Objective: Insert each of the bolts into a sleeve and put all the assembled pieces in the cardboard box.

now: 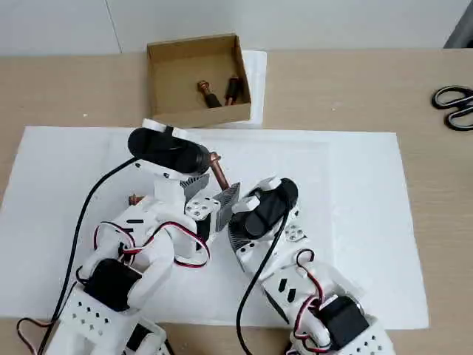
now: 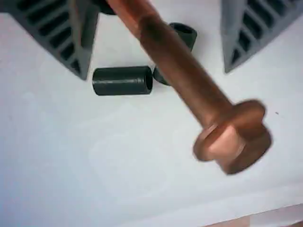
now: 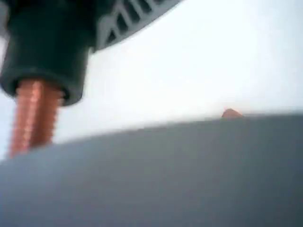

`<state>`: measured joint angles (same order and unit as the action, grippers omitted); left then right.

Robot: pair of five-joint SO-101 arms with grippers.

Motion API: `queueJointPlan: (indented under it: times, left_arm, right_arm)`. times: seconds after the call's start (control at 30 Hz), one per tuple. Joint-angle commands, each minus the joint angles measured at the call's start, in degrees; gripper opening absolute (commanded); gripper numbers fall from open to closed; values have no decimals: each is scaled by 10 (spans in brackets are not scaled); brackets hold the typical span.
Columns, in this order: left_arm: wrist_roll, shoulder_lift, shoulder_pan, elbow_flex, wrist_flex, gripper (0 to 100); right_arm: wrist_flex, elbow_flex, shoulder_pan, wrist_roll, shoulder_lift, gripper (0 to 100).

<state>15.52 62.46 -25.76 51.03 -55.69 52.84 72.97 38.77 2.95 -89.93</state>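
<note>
A copper bolt (image 2: 189,80) hangs above the white paper, head outward, its shank running between the wide-apart fingers of my left gripper (image 2: 154,73), which is open. The bolt's threaded end (image 3: 33,113) sticks out of a black sleeve (image 3: 45,52) that my right gripper (image 3: 47,71) is shut on. In the high view the bolt (image 1: 219,171) rises from where the left gripper (image 1: 214,196) and right gripper (image 1: 235,225) meet. Two loose black sleeves (image 2: 122,80) (image 2: 182,38) lie on the paper below. The cardboard box (image 1: 166,52) holds two assembled pieces (image 1: 208,92).
Another copper bolt (image 1: 135,200) lies on the paper sheet (image 1: 355,222) beside the left arm. Scissors (image 1: 454,103) lie at the table's far right edge. The far right part of the sheet is bare.
</note>
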Motion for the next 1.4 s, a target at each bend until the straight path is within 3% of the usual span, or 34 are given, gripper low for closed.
queueJointPlan:
  times: [0.0,0.43,0.63,1.0,1.37]
  left_arm:
    - [-6,1,4,-3,16,182]
    - [-4,1,4,-5,16,179]
    - [-4,2,4,-24,16,6]
    - [-4,5,-60,-44,-34,5]
    - [-2,6,-59,-82,-40,5]
  right_arm:
    - [18,-35,34,16,-45,2]
    - [61,3,62,11,-140,2]
    - [62,4,62,11,-140,2]
    - [23,18,58,11,-128,2]
    - [26,48,56,11,-128,2]
